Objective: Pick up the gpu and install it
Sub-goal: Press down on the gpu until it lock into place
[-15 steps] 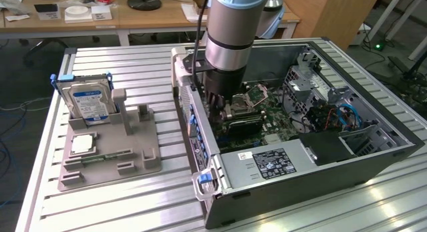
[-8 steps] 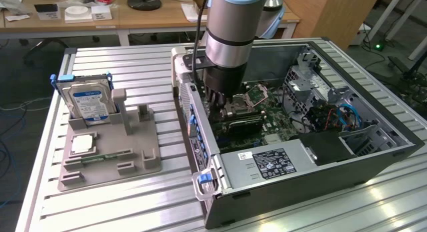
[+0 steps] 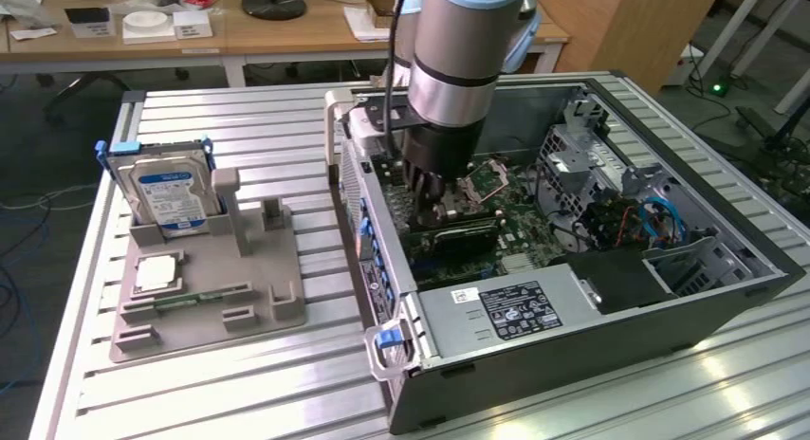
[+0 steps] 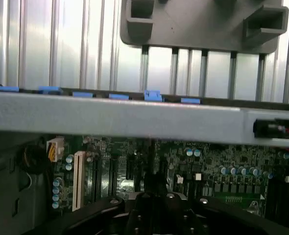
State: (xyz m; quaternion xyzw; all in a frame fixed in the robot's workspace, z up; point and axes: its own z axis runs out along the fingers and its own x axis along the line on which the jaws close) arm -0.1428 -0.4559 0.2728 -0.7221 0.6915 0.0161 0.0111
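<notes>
**One card down inside the open computer case**

One arm reaches down into the open computer case [image 3: 708, 269] on the ribbed metal worktop [image 3: 253, 383]. The claw [image 3: 437, 201] is closed and sits low over the motherboard [image 3: 532, 233]. The gpu [image 3: 458, 236] lies just beneath and beside the claw, standing on edge across the board near the case's rear wall; whether the claw grips it I cannot tell. The card looks dark and flat, with a long black face.

In the exterior view, a grey parts holder [image 3: 209, 288] lies beside the case and carries a hard drive [image 3: 171, 195] upright. The wrist view looks over the case wall [image 4: 134, 117] with blue clips [image 4: 152, 95] and shows the green motherboard [image 4: 223, 166], a white slot [image 4: 79, 178] and small capacitors up close.
</notes>
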